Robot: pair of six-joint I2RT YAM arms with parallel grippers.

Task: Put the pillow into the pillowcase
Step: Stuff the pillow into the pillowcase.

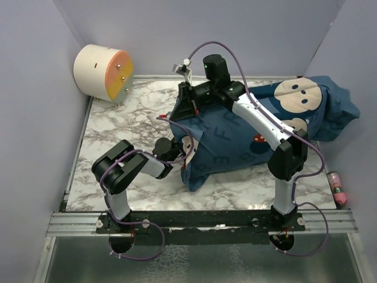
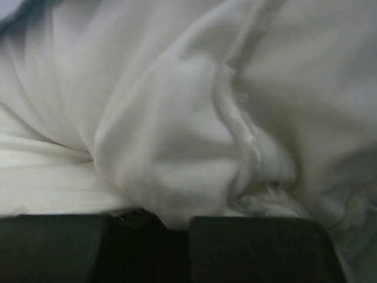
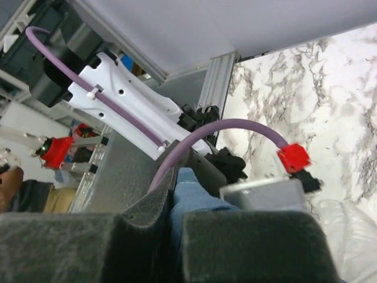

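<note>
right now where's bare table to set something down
Free: the marble table left of the pillowcase, from the cylinder down to the left arm; also the near strip in front of the pillowcase, between the arm bases. Crowded: centre and far right, under pillowcase, pillow and both tools.

Pillowcase [image 1: 247,138] lies on table [image 1: 118,127] (pillow [image 2: 177,130] inside).

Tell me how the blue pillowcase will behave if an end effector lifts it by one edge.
Probably floppy: the pillowcase lies rumpled and draped over the table edge. Likely light, since it is thin cloth. A pinched edge may hold; the right end effector is shut on a blue fold.
</note>
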